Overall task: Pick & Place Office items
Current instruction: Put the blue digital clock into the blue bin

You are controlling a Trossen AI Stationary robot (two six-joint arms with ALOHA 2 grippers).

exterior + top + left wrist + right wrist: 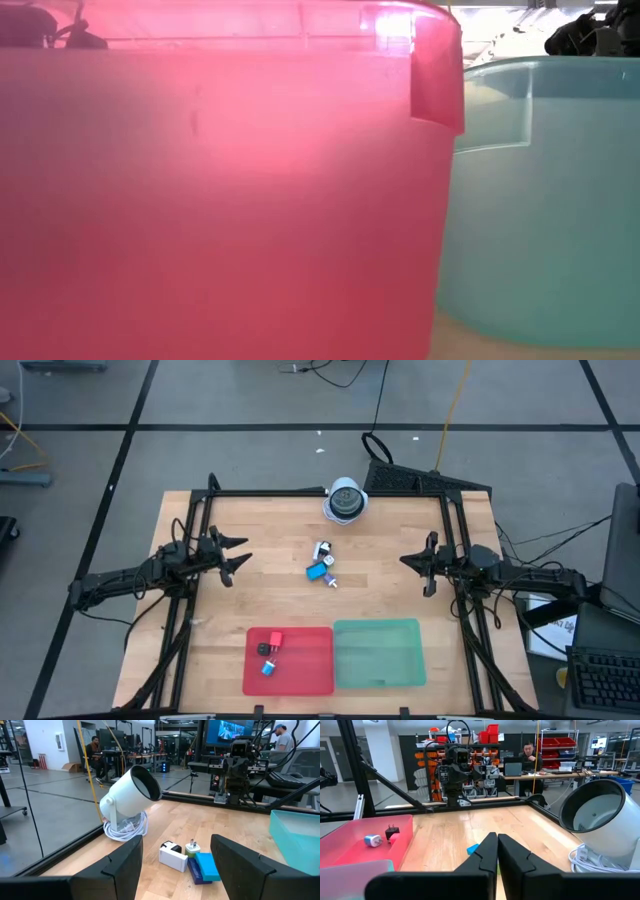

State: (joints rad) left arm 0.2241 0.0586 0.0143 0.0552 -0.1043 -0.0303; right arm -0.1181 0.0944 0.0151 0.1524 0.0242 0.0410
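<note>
Office items lie in two places. We see the wooden tabletop [260, 600] with a red tray [310, 665] and a green tray [380, 655] side by side at its near edge, and a white lamp [346, 501] at the far edge. The left hand [236, 554] hangs over the tabletop's left side, fingers apart; the right hand [409, 561] hangs over the right side, fingers together. A small cluster [321, 565] sits mid-tabletop: white, blue and green pieces touching. In the red tray lie a red piece [276, 639], a black piece [264, 649] and a blue piece [268, 668].
</note>
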